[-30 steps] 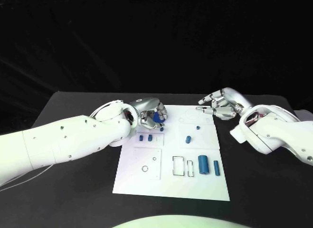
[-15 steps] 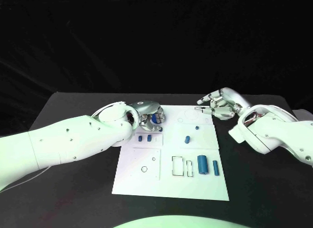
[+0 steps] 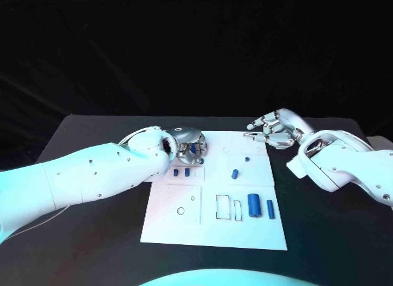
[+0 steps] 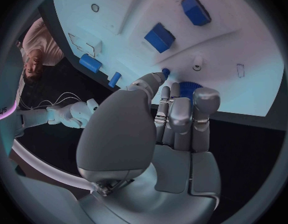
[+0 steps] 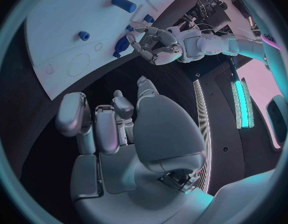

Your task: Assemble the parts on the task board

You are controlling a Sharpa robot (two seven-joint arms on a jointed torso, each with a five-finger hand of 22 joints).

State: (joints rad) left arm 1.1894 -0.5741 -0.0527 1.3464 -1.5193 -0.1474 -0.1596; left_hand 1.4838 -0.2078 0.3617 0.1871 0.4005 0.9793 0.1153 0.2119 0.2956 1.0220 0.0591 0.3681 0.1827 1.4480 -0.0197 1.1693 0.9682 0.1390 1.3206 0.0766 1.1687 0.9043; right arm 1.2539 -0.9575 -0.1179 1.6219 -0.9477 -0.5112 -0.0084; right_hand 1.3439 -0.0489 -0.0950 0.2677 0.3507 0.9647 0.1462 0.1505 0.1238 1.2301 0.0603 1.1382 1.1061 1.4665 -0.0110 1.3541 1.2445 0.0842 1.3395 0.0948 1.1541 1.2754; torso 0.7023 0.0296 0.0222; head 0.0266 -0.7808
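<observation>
Left hand grips a blue part at the board's far left

Near edge of the task board point(image 3: 215, 229): two blue cylinders point(image 3: 254, 203). Farther, left hand point(image 3: 188, 149) holds a blue part point(image 3: 196, 148). Right hand point(image 3: 274, 132), fingers curled on nothing, hovers off the far right corner

Dim room, black backdrop; cool light brightens the white board point(image 3: 215, 202) and arms. Wrist views bend straight edges at their rims; no blur.
</observation>
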